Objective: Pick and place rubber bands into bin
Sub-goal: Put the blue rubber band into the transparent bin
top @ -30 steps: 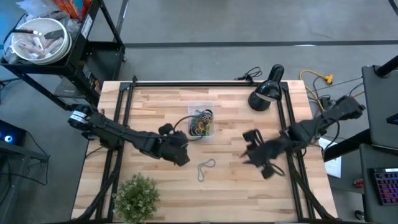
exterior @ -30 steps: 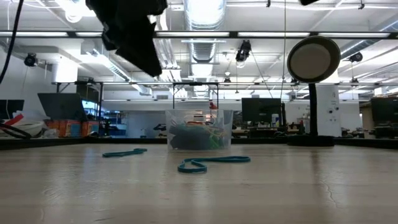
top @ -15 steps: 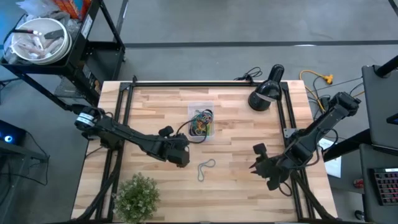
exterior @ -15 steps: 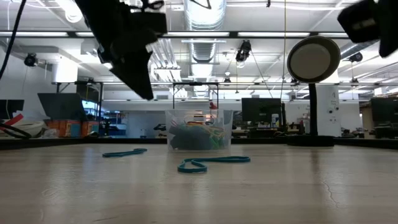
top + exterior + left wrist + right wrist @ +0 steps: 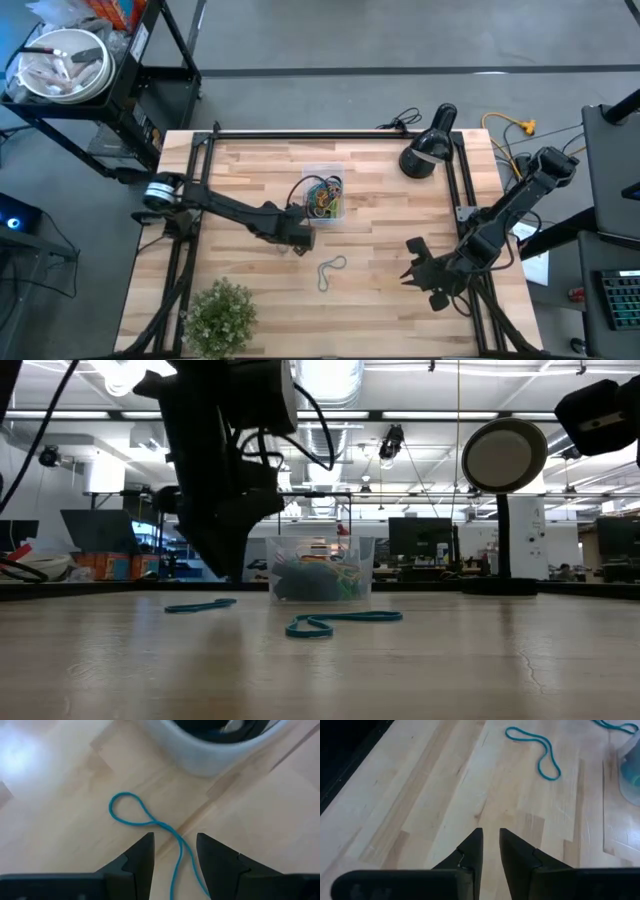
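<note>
The clear bin (image 5: 323,194) stands mid-table with several coloured rubber bands inside; it also shows in the low view (image 5: 320,568). A teal rubber band (image 5: 150,820) lies flat on the wood just near of the bin. My left gripper (image 5: 173,851) is open low over it, one finger on each side of the band's near end; whether it touches, I cannot tell. In the high view my left gripper (image 5: 299,240) hides this band. A second band (image 5: 331,272) lies flat nearer the front. My right gripper (image 5: 490,845) hovers empty over bare wood at the right, fingers a narrow gap apart.
A black desk lamp (image 5: 427,150) stands at the far right corner. A potted plant (image 5: 220,315) sits at the near left corner. Black frame rails (image 5: 195,200) run along the table's left and right sides. Bare wood lies between the bands and my right gripper (image 5: 420,268).
My left gripper has come down from high above the table and moved toward the bin, ending low over the teal band. My right gripper has moved toward the table's near right corner, then kept still. The bands and the bin have stayed in place.
</note>
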Controlling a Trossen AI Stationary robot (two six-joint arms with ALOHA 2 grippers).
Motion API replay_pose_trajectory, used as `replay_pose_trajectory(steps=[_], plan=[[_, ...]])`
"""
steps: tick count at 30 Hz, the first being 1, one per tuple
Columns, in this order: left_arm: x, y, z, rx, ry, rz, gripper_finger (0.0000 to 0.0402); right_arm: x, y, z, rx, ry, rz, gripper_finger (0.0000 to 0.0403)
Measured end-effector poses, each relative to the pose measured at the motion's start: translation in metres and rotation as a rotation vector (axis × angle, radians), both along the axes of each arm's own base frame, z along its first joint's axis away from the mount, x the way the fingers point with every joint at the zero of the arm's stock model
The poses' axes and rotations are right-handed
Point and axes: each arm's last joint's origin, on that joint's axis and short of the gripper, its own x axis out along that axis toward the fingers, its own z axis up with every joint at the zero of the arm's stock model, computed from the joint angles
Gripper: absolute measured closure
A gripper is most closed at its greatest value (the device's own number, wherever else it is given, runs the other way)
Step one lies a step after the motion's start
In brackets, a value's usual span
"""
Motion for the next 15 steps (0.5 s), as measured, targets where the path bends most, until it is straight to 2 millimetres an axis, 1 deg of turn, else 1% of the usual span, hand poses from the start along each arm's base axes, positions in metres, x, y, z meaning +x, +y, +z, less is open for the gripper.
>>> replay_pose_trajectory(steps=[2,7,11,15], plan=[[0.0011,0.0013,-0.0041,-0.008,0.014,0.004,0.0270,0.0001,0.0001,0.0001,0.000,-0.001,0.000,0.0346],[0.0016,0.0013,-0.0059,-0.042,0.031,-0.018,0.0265,0.0002,0.0002,0.0002,0.001,-0.003,0.002,0.0346],[0.0032,-0.0005,-0.0061,-0.088,0.031,-0.061,0.0241,0.0003,0.0003,0.0003,0.002,-0.004,0.002,0.0346],[0.0044,0.0006,-0.0059,-0.094,0.023,-0.061,0.0211,0.0005,0.0005,0.0005,0.005,-0.006,0.002,0.0346]])
